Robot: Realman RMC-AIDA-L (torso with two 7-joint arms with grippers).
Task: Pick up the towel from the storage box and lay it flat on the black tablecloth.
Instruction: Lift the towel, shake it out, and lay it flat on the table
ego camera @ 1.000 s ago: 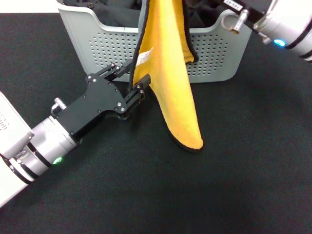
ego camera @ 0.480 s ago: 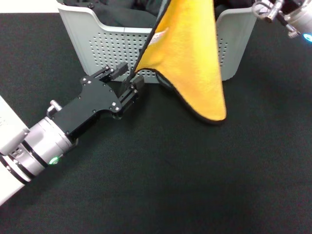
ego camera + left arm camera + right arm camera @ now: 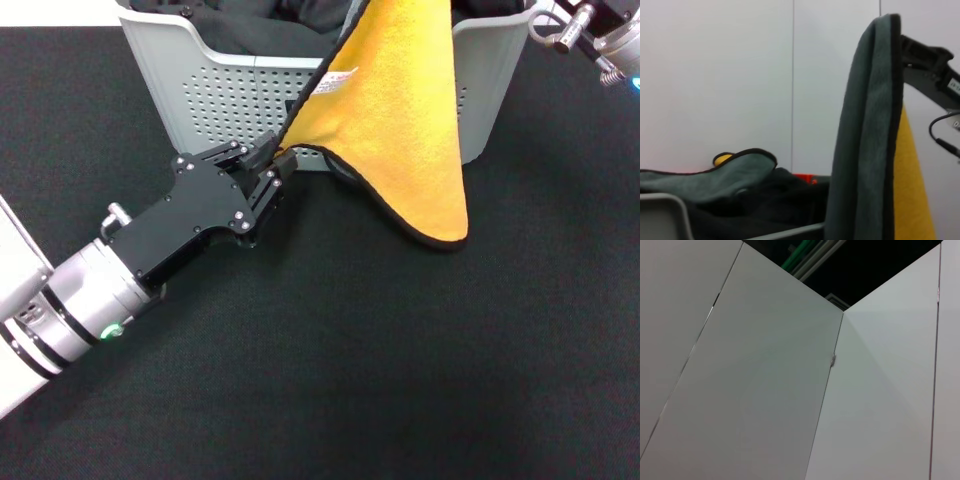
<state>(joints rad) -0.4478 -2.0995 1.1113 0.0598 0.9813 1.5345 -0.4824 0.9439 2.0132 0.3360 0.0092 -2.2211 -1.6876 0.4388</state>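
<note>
Head view shows your left gripper [image 3: 268, 165] with fingers closing on the yellow towel's [image 3: 400, 120] lower edge, before the storage box [image 3: 200, 90]; it hangs over the black tablecloth [image 3: 400, 380], probably for spreading. Right gripper's fingers: cannot tell.

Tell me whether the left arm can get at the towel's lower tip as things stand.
Probably yes: the left gripper sits at the towel edge, and only bare black tablecloth lies between it and the hanging tip.

The towel's [image 3: 405, 130] top and the right claw holding it are cut off by the head view's upper edge.
</note>
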